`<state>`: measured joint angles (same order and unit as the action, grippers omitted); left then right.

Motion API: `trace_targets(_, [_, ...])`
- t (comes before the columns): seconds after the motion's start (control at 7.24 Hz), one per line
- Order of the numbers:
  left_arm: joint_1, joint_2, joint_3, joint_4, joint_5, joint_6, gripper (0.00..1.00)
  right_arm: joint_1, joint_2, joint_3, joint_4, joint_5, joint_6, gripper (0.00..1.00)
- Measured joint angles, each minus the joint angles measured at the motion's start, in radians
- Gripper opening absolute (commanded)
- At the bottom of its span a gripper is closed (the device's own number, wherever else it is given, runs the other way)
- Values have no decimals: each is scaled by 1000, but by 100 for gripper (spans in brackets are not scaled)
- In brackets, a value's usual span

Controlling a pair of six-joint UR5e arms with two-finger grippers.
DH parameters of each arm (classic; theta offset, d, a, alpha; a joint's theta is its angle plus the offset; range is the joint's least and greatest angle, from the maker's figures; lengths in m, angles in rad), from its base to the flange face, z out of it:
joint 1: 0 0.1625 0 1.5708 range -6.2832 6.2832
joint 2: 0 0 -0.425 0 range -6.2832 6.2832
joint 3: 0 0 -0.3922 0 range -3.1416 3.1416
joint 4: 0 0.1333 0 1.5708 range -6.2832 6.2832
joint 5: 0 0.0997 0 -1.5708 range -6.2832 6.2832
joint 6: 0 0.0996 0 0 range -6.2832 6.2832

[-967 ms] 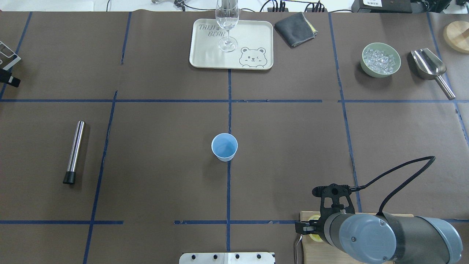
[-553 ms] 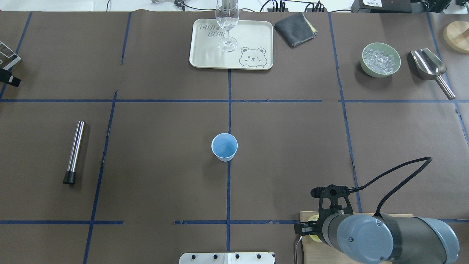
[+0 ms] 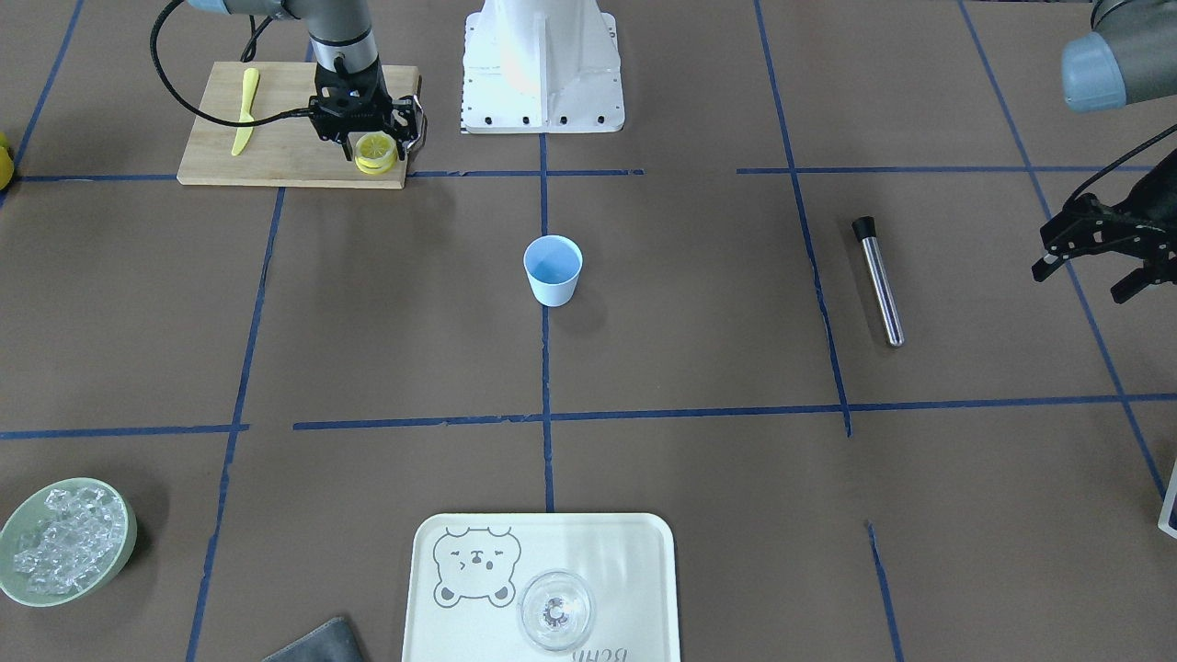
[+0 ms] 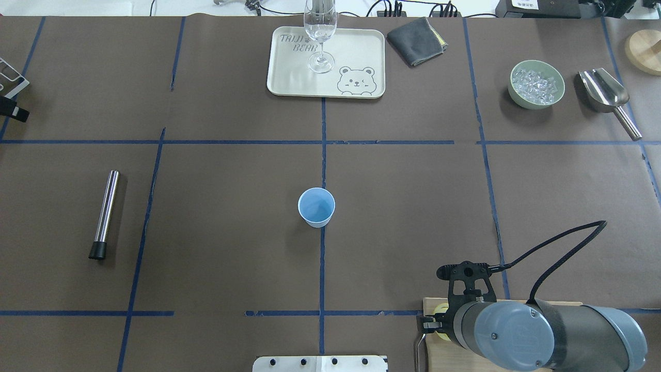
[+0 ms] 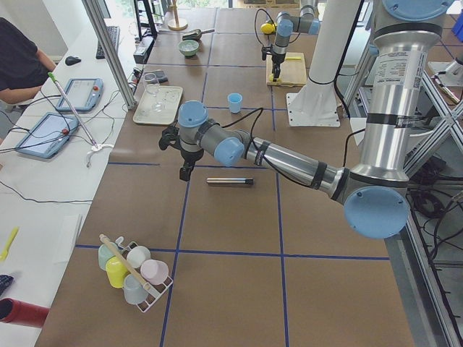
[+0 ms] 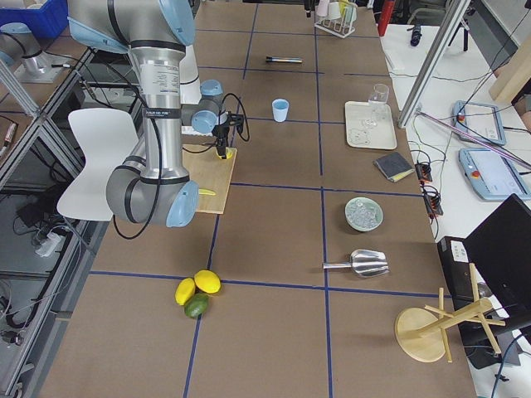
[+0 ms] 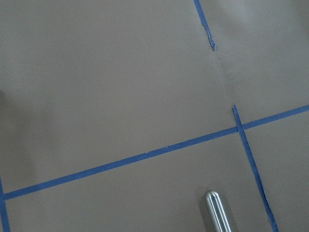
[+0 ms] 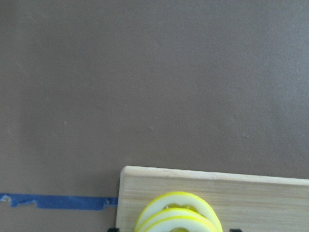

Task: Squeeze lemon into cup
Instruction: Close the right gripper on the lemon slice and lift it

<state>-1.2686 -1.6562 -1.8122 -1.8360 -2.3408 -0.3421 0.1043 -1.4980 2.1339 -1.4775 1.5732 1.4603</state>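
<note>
Right gripper spread wide, straddling small yellow lemon slice at pale wooden cutting board's corner. Judgement: centre, close gently on rim, lift level. Light-blue plastic cup well off board.

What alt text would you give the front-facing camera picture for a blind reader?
The robot's right hand straddles the lemon on a wooden board at upper left. The blue cup stands upright mid-table; the left hand hangs open at the right edge.

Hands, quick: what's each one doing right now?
Left hand: open, empty.
Right hand: open, straddling the lemon on the board, not gripping yet.
</note>
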Motion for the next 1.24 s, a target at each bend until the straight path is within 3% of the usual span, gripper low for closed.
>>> trace_targets(0.28, [0,-2,-1,0,0,0,100,1,-1,3,0,9,0,59])
trace_targets(1.24, [-1,-2,-5,1,0,-3,100,18,-11,32,0,28,0,58])
